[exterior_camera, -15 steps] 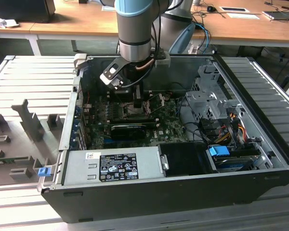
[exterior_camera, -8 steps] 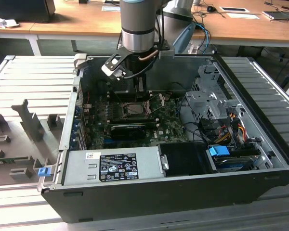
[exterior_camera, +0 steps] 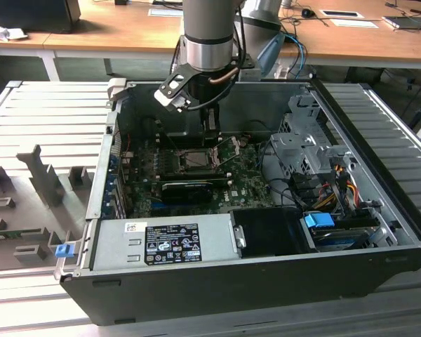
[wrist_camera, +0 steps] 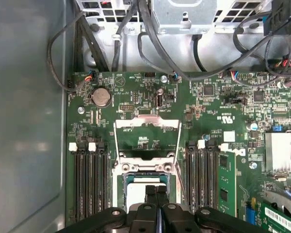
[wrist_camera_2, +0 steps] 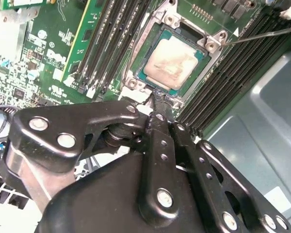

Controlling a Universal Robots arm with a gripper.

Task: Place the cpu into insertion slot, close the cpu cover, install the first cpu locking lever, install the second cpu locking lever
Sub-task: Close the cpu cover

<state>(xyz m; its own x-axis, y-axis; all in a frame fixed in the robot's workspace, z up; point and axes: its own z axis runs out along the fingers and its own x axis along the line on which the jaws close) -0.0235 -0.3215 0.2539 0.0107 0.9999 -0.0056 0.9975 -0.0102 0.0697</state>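
Just below the gripper (wrist_camera_2: 157, 101), cpu (wrist_camera_2: 172, 62) seated in its socket (wrist_camera_2: 144, 47), fingers (wrist_camera_2: 160, 138) pressed together, empty, tips by the cpu's edge, cover (wrist_camera: 146, 120) flipped open beyond.

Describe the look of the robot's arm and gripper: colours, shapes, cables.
The arm is a thick round tube of silver-grey metal with a dark grey band. The gripper is black metal: flat linked bars joined by silver rivets, ending in two slim fingers. A copper-coloured cable loops beside the wrist.
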